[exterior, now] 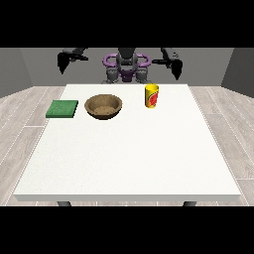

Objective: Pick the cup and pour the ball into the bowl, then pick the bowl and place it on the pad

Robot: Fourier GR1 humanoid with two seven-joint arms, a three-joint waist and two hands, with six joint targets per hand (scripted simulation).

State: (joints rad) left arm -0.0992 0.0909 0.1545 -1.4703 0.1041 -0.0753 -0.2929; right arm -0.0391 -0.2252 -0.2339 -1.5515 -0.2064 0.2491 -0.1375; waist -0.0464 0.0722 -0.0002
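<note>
White tabletop (129, 158) fills most of the frame for us, and its whole lower half, from the middle down to the near edge at the bottom, lies bare. The task's things sit in a row along the far part, in the upper third of the frame. At the upper left the green pad (62, 108) lies flat, close to the table's left edge. Just to its right, apart from it, we see the brown bowl (103, 106) standing upright, with a clear strip of table between the two. Right of centre the yellow cup (152, 95) with a red mark stands upright near the far edge, a gap separating it from the bowl; we cannot see the ball inside it. Right of the cup the table runs free to its right edge. We see the robot's torso (126, 67) at top centre with both arms spread wide and raised. The hand at the view's left (62, 61) hangs fingers downward behind the far edge, holding nothing, and looks relaxed. The hand at the view's right (176, 68) hangs likewise, released, well above and right of the cup.
</note>
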